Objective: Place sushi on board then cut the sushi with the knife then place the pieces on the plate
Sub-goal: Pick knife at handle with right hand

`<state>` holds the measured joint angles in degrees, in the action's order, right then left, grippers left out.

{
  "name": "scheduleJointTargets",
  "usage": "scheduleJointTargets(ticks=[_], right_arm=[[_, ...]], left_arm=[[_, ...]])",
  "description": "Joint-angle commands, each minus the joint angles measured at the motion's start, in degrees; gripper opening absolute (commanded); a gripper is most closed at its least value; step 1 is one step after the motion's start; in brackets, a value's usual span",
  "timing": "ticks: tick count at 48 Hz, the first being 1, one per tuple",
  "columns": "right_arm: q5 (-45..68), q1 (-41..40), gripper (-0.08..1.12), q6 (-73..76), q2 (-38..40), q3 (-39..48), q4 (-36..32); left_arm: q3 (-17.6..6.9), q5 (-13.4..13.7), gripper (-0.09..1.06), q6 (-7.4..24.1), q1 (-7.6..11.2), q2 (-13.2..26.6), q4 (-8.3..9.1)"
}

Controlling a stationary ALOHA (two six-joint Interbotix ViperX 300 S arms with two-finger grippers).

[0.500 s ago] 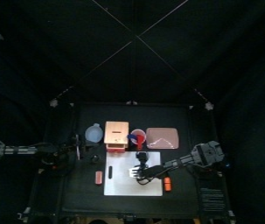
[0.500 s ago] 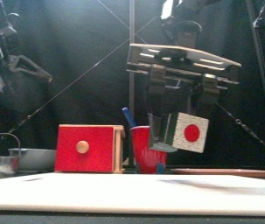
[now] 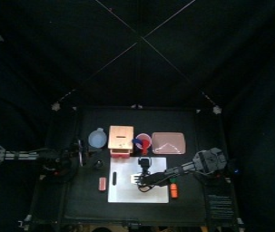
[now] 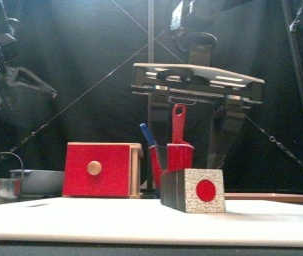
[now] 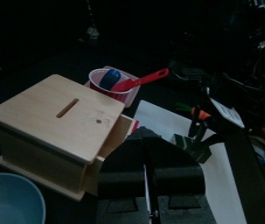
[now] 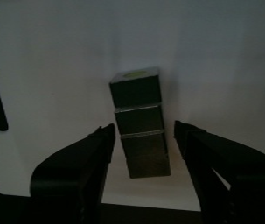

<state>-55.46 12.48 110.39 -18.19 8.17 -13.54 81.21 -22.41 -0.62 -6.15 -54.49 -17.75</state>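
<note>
Board (image 4: 60, 222): sushi (image 4: 194, 190) long axis frt-back

Box (image 5: 52, 122) pale bare wood, matt; board (image 6: 65, 52) smooth wht; sushi (image 4: 194, 190) matt blocks.

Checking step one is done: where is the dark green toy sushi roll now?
In the front view the sushi roll lies on the white cutting board, right of the pale wooden box, just below the open right gripper.
</note>
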Motion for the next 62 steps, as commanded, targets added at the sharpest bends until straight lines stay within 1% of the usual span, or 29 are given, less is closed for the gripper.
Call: scheduleJointTargets(ticks=[1, 7, 18, 25, 29, 34, 37, 40, 43, 44, 46, 49, 53, 55, 58, 62], right_arm=[[0.00, -0.53, 0.90, -0.53, 0.97, -1.58, 0.26], [-1.14, -0.44, 0.90, -0.88, 1.67, -2.37, 0.09], [-2.64, 1.32, 0.90, -2.81, 5.98, -2.81, -1.05], [-4.57, 2.46, 0.90, -8.79, 9.84, -2.20, -0.09], [-8.53, 3.69, 0.90, -12.04, 11.78, -1.23, -0.70], [-11.95, 4.92, 0.90, -16.08, 13.18, 0.18, -2.90], [-12.30, 5.27, 0.90, -19.69, 14.15, 1.67, -3.69], [-11.51, 5.27, 0.90, -23.91, 15.21, 2.99, -2.72], [-9.93, 5.01, 0.89, -28.92, 16.17, 4.57, 1.23], [-9.23, 4.83, 0.89, -31.90, 16.61, 5.45, 4.22], [-8.79, 4.66, 0.89, -35.95, 17.14, 6.68, 7.38], [-8.61, 4.04, 0.89, -41.22, 18.11, 8.61, 9.84], [-8.53, 3.16, 0.89, -46.32, 19.42, 10.63, 9.40], [-8.35, 2.81, 0.89, -48.52, 20.30, 11.60, 7.91], [-8.26, 2.55, 0.89, -50.71, 21.97, 12.66, 5.01], [-8.35, 1.93, 0.89, -53.88, 24.70, 14.06, 0.44]], left_arm=[[-0.70, -0.62, 0.00, -0.09, 1.14, 0.26, 0.09], [-0.70, -0.62, 0.00, -0.09, 1.93, 0.18, 0.09], [-1.23, -0.70, 0.00, 0.09, 1.93, 0.18, 0.26], [-2.37, -0.35, -0.01, 0.18, 1.93, 0.26, 0.26], [-3.16, -0.35, -0.01, 0.26, 1.93, 0.18, 0.44], [-3.78, -0.35, -0.01, 0.35, 1.85, 0.26, 1.05], [-3.96, -0.35, -0.01, 0.44, 1.41, 0.26, 1.76], [-4.04, -0.35, -0.01, 0.44, 0.79, 0.26, 2.02], [-4.04, -0.26, -0.01, 0.26, -0.44, 0.18, 2.02], [-4.04, -0.26, -0.01, 0.09, -1.14, 0.26, 1.93], [-4.04, -0.26, -0.01, -0.09, -1.93, 0.26, 1.58], [-4.31, -0.26, -0.01, -0.09, -3.16, 0.26, 0.88], [-4.66, -0.26, -0.01, -0.09, -4.48, 0.26, -0.35], [-4.92, -0.26, -0.01, -0.09, -5.10, 0.26, -1.14], [-5.27, -0.26, -0.01, -0.09, -5.45, 0.26, -2.02], [-5.63, -0.26, -0.01, 0.00, -5.45, 0.26, -2.46]])
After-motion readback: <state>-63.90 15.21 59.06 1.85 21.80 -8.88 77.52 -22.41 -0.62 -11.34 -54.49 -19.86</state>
